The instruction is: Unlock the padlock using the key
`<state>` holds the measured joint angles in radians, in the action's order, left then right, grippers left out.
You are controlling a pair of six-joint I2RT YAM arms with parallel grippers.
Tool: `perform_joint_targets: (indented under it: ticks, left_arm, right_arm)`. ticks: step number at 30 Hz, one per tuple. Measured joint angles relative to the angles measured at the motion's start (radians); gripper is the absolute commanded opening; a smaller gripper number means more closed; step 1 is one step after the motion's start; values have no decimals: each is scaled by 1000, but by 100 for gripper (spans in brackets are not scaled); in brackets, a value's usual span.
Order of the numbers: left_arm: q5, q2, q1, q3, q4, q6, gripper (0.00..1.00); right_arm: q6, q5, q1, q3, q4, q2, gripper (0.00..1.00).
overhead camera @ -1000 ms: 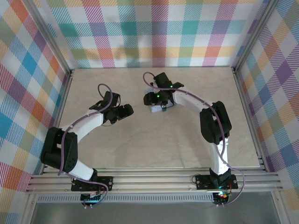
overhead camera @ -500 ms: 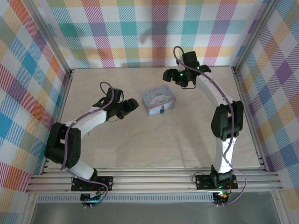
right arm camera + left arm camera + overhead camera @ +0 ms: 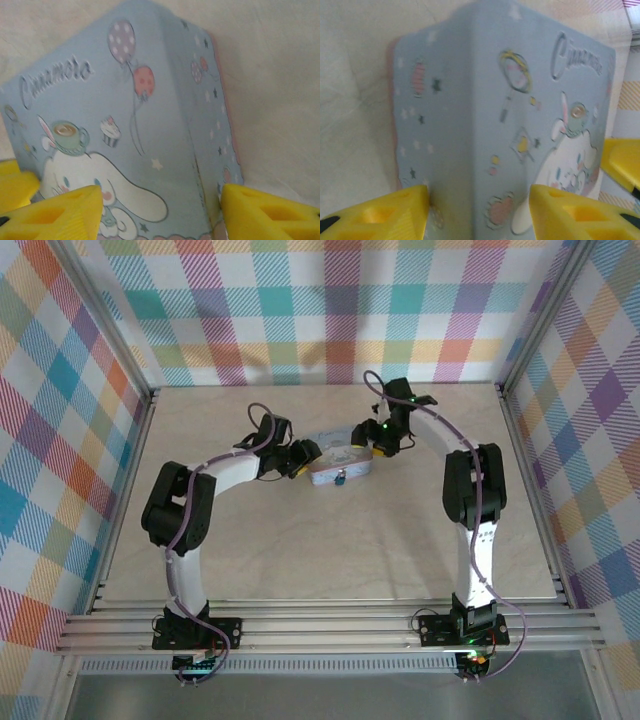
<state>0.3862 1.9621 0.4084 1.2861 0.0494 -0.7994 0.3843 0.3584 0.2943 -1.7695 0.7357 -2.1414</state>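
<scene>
So the left gripper (image 3: 301,457) sits at the 9 o'clock end of the tin (image 3: 335,456), yellow jaws spread around one corner. I honestly can't tell if it's squeezing or just straddling.

The padlock (image 3: 340,478) hangs off the tin's 6 o'clock edge, tiny and blue, with nothing touching it.

The right gripper (image 3: 372,445) is at the 3 o'clock end, with the same straddling pose and the same doubt about its grip.

My worries:
- If one side clamps before the other, the tin probably skates or twists on the smooth table (image 3: 300,550).
- That swings the padlock somewhere awkward.
- Corner grips on slick painted metal look likely to slip.
- Neither set of jaws has a key, so one arm has to let go later.
</scene>
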Motion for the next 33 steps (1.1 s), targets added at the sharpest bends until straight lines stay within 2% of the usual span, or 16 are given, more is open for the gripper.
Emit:
perform_joint_targets:
  ticks: [9, 16, 24, 33]
  left_arm:
    - [8, 35, 25, 67, 46, 64, 52]
    - [-21, 41, 93, 86, 56, 113, 54]
    - [-87, 12, 120, 67, 98, 182, 62]
    - [-196, -203, 106, -40, 294, 305, 66]
  right_arm:
    - [35, 9, 9, 321, -65, 210, 62]
    - [62, -19, 11, 488, -78, 394, 68]
    - [69, -29, 11, 543, -75, 444, 70]
    - [114, -53, 11, 568, -95, 528, 71]
